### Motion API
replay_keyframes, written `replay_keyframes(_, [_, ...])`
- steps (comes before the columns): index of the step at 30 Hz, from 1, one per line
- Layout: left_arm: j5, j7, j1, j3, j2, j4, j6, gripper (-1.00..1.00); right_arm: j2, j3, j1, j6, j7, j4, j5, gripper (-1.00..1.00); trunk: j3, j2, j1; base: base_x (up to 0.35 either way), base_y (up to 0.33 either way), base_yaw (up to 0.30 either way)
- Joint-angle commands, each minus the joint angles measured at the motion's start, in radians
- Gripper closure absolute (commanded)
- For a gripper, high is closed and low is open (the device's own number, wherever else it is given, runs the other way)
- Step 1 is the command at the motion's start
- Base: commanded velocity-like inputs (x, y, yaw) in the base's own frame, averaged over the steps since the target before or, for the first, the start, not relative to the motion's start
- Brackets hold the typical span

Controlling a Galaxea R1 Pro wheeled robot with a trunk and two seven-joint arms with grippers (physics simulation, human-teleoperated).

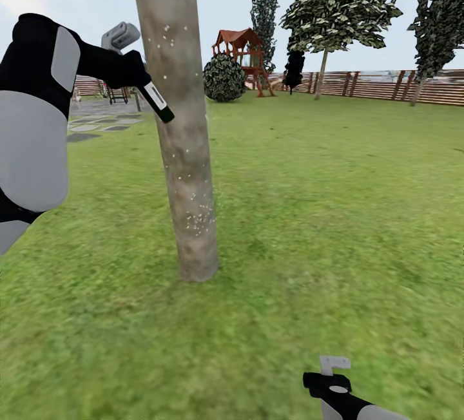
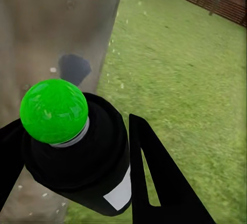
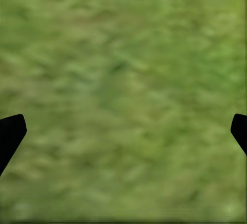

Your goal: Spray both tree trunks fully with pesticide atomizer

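Note:
My left gripper is raised at head height and shut on the pesticide atomizer, a black bottle with a white label band and a green ball-shaped top. The bottle tilts toward the near tree trunk, almost touching it. Tiny white pesticide specks dot the trunk, thickest low down. In the left wrist view the atomizer, capped by a green ball, sits between the black fingers with the trunk just beyond. A second tree stands far off by the fence. My right gripper hangs low over grass, open and empty.
A wooden playhouse and a round bush stand behind the near trunk. A brown slatted fence closes the far side. Grey paving slabs lie at the left. Open lawn spreads to the right.

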Motion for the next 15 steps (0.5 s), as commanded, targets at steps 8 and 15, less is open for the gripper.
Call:
replay_keyframes(8, [-0.007,-0.006,-0.001,0.004,-0.003,0.054,0.003,1.0,-0.001,-0.008,-0.002,-0.007,-0.005,0.005,0.01,-1.0,-0.001,0.0,0.0,-0.116,0.0,0.0])
replay_keyframes(15, [-0.013,0.003,-0.001,0.002,-0.004,0.224,-0.008,1.0,-0.001,-0.008,-0.002,-0.007,-0.005,0.005,0.01,-1.0,-0.001,0.0,0.0,-0.004,0.0,0.0])
